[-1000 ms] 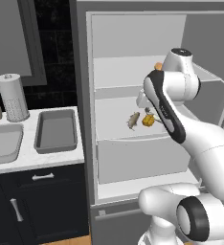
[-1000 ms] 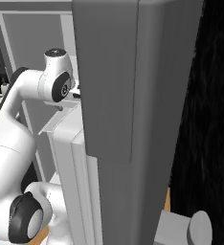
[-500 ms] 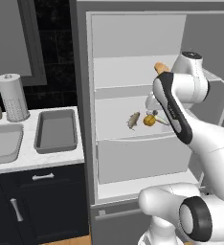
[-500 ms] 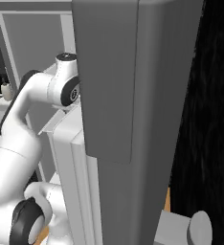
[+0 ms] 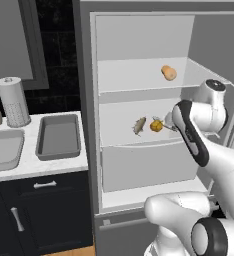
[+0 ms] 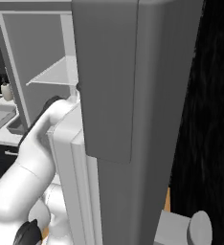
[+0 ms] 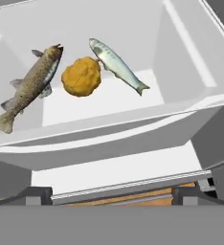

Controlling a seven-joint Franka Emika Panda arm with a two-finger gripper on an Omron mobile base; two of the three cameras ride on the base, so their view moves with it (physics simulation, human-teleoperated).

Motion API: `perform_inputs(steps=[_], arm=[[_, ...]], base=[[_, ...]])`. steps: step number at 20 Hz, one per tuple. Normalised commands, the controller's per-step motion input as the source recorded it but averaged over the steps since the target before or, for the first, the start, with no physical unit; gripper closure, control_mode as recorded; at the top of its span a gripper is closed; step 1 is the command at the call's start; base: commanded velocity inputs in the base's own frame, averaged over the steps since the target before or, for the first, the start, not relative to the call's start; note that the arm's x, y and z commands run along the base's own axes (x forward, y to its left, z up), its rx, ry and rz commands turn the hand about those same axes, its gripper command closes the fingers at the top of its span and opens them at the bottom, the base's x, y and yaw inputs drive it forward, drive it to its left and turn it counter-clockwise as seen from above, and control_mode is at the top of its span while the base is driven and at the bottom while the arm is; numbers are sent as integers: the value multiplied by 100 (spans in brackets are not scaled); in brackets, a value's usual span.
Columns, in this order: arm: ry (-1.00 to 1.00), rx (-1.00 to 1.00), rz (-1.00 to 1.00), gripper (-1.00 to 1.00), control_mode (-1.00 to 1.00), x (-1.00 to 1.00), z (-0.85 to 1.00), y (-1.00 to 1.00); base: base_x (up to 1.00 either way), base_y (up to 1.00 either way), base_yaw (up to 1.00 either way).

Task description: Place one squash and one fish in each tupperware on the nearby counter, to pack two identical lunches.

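My gripper (image 7: 112, 201) gapes wide, empty; squash (image 7: 81, 76) looks firm, lumpy: grasp its middle; 2 fish (image 7: 30, 86) likely slippery.

arm: swung further right, out of fridge | upper-shelf squash (image 5: 169, 73): now unobstructed

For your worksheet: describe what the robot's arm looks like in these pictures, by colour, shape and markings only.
The arm is glossy white, built of thick rounded segments with bulging joints. A black band runs along one link, and the top joint carries a dark round cap. No cables or lettering can be seen. The finger tips are small, dark and blocky.
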Motion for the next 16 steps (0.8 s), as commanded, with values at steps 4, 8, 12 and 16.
perform_inputs(steps=[4, 8, 12, 16], arm=[[-22, 6, -16, -100, -100, 82, -24, 34], [-3, 0, -20, -100, -100, 94, 0, 34], [0, 0, -18, -100, -100, 66, 0, 3], [1, 0, 0, -100, -100, 2, -3, -11]], base=[[0, 0, 0], [0, 0, 0], [0, 0, 0], [0, 0, 0]])
